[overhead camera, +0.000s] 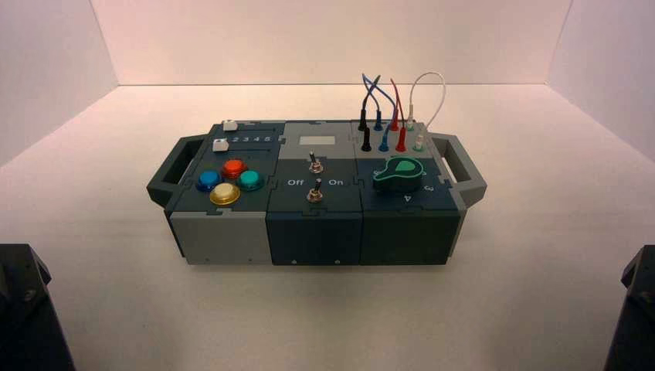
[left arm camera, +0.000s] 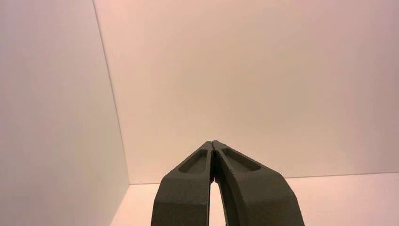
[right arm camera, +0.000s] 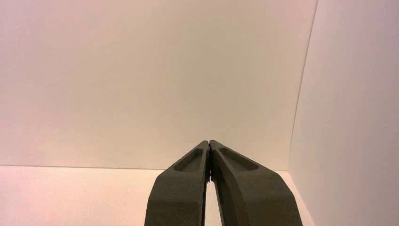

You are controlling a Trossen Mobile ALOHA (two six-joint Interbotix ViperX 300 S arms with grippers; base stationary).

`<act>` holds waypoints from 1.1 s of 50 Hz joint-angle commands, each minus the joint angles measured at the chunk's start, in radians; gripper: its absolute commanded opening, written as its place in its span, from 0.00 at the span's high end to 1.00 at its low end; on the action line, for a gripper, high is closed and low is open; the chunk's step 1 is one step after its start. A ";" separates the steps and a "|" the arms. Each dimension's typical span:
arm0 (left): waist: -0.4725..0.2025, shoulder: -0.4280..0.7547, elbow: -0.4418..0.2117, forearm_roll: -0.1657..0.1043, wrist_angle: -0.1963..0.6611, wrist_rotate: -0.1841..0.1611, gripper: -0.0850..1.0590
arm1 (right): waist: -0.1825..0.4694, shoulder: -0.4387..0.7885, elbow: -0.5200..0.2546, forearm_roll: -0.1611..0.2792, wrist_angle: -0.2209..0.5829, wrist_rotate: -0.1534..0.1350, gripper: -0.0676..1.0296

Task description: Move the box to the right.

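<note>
The box (overhead camera: 309, 232), dark teal and grey with a handle at each end, stands in the middle of the table in the high view. It bears four coloured buttons (overhead camera: 228, 182) on its left, two toggle switches (overhead camera: 314, 178) in the middle, a green knob (overhead camera: 398, 174) and plugged coloured wires (overhead camera: 390, 116) on its right. My left gripper (left arm camera: 213, 142) is shut and empty, parked at the near left, facing the back wall. My right gripper (right arm camera: 208, 141) is shut and empty, parked at the near right. Neither wrist view shows the box.
White walls close the table at the back and both sides. Bare table surface (overhead camera: 541, 255) lies to the right of the box and in front of it. The arm bases show at the bottom corners, the left one (overhead camera: 27, 309) and the right one (overhead camera: 633, 309).
</note>
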State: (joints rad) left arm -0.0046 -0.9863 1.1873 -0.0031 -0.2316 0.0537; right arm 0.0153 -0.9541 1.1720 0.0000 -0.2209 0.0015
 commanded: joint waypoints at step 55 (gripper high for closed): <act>-0.120 0.285 -0.156 0.000 0.518 0.005 0.95 | 0.089 0.153 -0.150 -0.003 0.393 -0.017 0.96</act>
State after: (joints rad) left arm -0.1074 -0.7271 1.0784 -0.0046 0.2332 0.0552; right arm 0.0644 -0.8145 1.0692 -0.0015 0.1396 -0.0107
